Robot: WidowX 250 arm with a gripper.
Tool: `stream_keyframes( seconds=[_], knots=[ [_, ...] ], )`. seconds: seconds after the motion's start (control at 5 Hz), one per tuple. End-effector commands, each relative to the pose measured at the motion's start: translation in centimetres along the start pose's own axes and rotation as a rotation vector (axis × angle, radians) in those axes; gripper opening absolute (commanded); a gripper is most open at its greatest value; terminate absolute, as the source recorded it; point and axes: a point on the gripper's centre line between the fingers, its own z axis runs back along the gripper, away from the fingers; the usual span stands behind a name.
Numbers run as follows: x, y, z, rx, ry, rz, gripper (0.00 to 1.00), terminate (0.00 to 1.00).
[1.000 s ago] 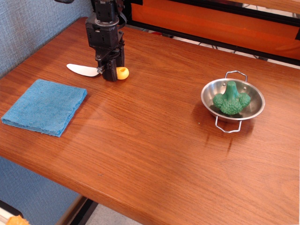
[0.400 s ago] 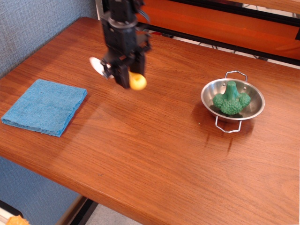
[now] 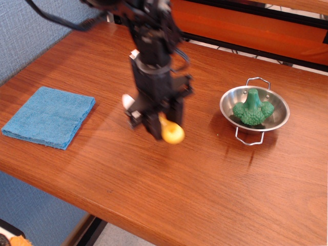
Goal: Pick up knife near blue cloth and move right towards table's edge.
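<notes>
The hand (image 3: 156, 123) is clenched on the knife (image 3: 171, 132), held clear above the bench (image 3: 169, 189) near its middle. The yellow handle juts out toward the camera; a bit of white blade shows behind the hand. The blue cloth (image 3: 50, 116) lies flat at left, well apart. A metal bowl (image 3: 277, 119) holding broccoli (image 3: 252, 108) sits at right.

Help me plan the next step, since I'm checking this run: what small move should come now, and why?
Probably keep carrying right. The gripper holds the knife lifted above the table, roughly midway between the blue cloth and the bowl, far short of the right edge.
</notes>
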Motion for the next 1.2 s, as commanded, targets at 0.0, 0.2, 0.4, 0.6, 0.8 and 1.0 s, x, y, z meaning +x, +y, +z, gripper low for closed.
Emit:
stream_keyframes(
  seconds=[0.0,0.2,0.4,0.6,0.8,1.0],
  knots=[
    [-7.5,3.8,1.4,-0.048,0.000,0.006,0.00,0.00],
    [-9.5,3.7,0.8,-0.022,-0.032,-0.002,0.00,0.00],
    [-10.0,3.0,-0.4,-0.007,-0.005,0.050,0.00,0.00],
    [-10.2,2.3,-1.4,0.022,-0.006,0.035,0.00,0.00],
    [-10.2,2.2,-1.8,0.018,0.001,0.038,0.00,0.00],
    [-10.0,2.1,-1.9,0.034,0.035,0.012,1.00,0.00]
  ],
)
